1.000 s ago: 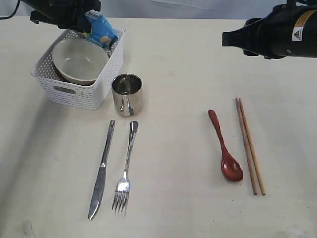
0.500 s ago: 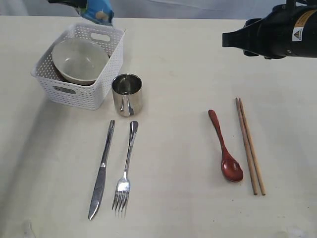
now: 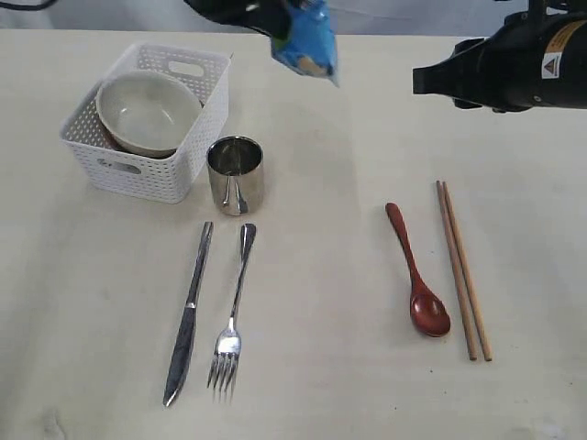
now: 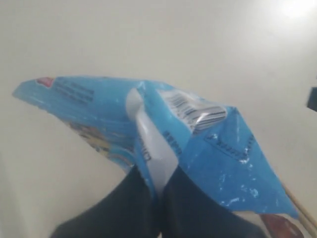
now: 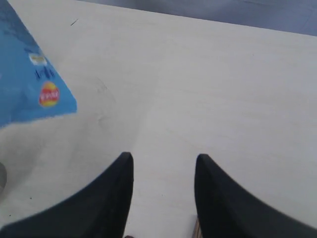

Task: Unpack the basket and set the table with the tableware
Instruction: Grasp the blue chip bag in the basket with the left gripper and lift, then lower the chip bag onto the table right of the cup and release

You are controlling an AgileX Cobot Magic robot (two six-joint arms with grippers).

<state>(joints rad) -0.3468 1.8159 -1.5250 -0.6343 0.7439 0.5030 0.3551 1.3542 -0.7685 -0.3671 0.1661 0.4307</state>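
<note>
The crinkly blue foil chip bag (image 4: pixel 148 124) is held above the far pale cream tabletop (image 3: pixel 330 275), right of the white perforated plastic basket (image 3: pixel 138 174) — pinched in the left jaws. A set-down spot clear of the place settings is probably called for next. The round cream bowl (image 3: pixel 147 110) is seen in the basket, far left — not yet unpacked. The right jaws are spread, empty.

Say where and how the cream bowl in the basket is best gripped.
Probably its rim at the basket's free end, from above, with one claw finger inside. The bowl sits open side up, the basket walls block its sides, and space shows beyond that rim.
</note>
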